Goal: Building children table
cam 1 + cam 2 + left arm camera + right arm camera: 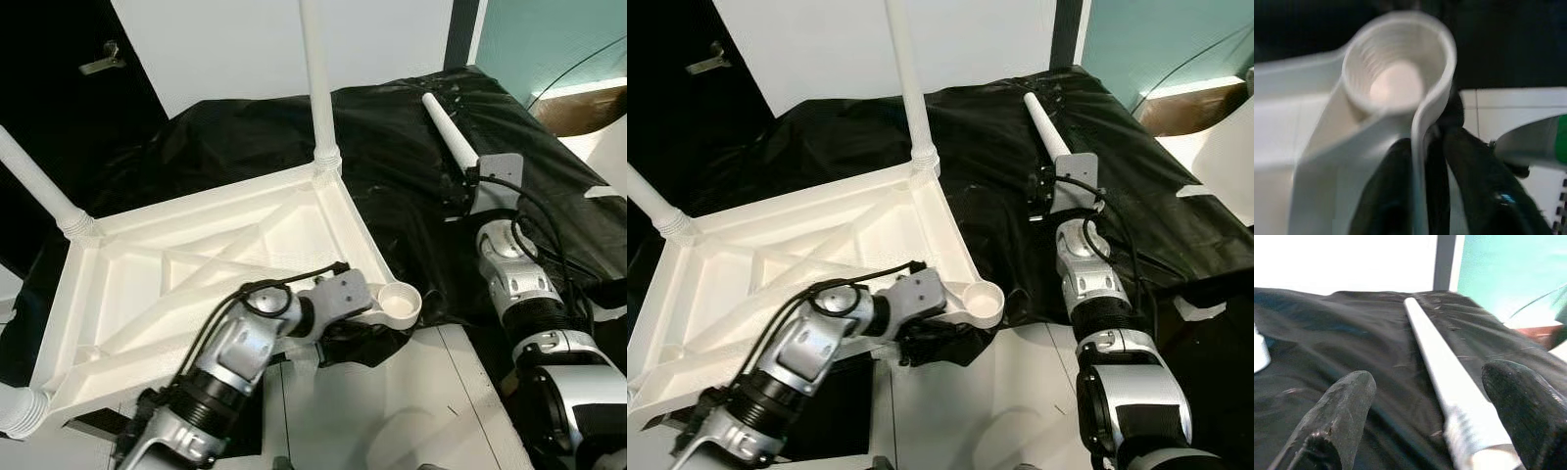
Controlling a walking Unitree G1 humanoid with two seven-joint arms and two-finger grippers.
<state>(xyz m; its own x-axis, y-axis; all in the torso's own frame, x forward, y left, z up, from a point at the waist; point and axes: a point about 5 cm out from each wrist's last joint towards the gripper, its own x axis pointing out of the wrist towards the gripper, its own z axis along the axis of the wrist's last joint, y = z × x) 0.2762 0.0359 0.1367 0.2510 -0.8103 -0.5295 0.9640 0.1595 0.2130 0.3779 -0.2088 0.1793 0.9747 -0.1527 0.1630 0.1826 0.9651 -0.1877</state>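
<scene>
An upturned white children's tabletop (pixel 206 264) lies on a black sheet (pixel 392 166), its ribbed underside facing up, with one white leg (pixel 315 78) standing upright from its far corner and another leg (pixel 34 181) rising from the far left corner. At the near right corner, the left claw (pixel 338 318) grips the tabletop's rim just beside an open threaded socket (pixel 400 302); in the left wrist view the two black fingers (pixel 1386 196) sit on either side of the thin white edge, closed against it, with the socket (pixel 1396 63) directly beyond them. To the right, a loose white leg (pixel 449 129) lies on the black sheet, pointing away toward the far wall. The right claw (pixel 458 181) sits at the leg's near, threaded end; in the right wrist view its fingers (pixel 1342 406) are spread wide, one on each side of the leg (pixel 1444 367), not touching it. Pale floor tiles (pixel 411 401) show below the sheet's near edge.
</scene>
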